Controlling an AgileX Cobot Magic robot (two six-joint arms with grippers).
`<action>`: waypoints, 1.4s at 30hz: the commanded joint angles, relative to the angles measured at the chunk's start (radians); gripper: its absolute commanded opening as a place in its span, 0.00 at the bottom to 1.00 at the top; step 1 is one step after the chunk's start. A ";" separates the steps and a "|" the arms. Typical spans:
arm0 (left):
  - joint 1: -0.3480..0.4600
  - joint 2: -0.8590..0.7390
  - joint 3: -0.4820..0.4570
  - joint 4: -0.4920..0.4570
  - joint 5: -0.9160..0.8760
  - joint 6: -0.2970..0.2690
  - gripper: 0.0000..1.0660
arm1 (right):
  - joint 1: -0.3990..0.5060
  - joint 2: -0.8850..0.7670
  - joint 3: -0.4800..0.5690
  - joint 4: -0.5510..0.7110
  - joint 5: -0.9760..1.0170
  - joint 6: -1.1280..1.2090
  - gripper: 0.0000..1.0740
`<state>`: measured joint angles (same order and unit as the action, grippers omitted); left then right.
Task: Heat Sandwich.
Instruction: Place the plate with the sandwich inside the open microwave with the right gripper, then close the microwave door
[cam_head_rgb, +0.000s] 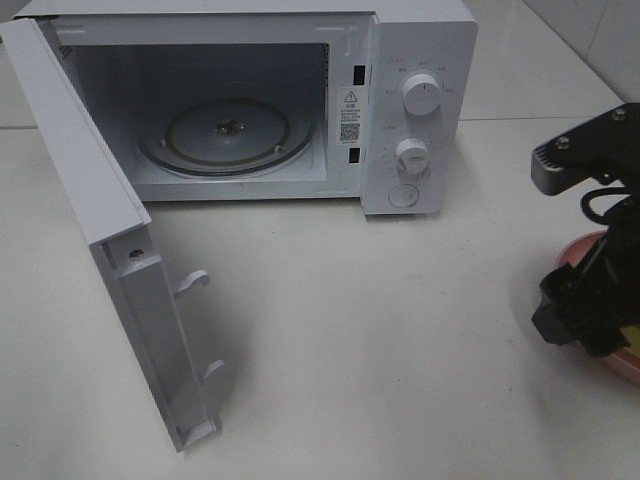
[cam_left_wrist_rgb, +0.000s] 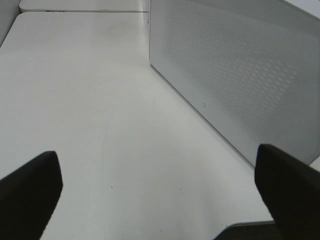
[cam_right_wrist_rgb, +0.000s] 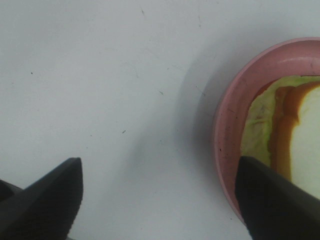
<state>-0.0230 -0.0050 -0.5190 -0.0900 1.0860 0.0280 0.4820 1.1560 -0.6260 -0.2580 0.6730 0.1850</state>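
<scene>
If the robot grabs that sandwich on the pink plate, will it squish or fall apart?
Probably squishes: the sandwich shows thick, soft-looking white bread. Its leafy green and orange layers look loosely stacked, so they might slide apart. Pushed instead, the pink plate may simply glide on the smooth table.

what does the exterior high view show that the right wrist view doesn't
Only the exterior high view shows the white microwave, its door swung open, the glass turntable inside, and the two knobs.

Only the right wrist view shows the sandwich close up with its white bread, orange layer and pale green filling.

Both show the right gripper with its fingers spread apart, the pink plate and the white table.
</scene>
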 joint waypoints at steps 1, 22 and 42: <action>0.003 -0.004 0.004 -0.003 -0.013 -0.003 0.92 | 0.001 -0.081 -0.001 0.019 0.042 -0.017 0.72; 0.003 -0.004 0.004 -0.003 -0.013 -0.003 0.92 | 0.001 -0.532 -0.001 0.093 0.355 -0.069 0.71; 0.003 -0.004 0.004 -0.003 -0.013 -0.003 0.92 | -0.192 -0.954 0.021 0.158 0.448 -0.103 0.71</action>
<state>-0.0230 -0.0050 -0.5190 -0.0900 1.0860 0.0280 0.3080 0.2270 -0.6150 -0.1150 1.1170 0.0890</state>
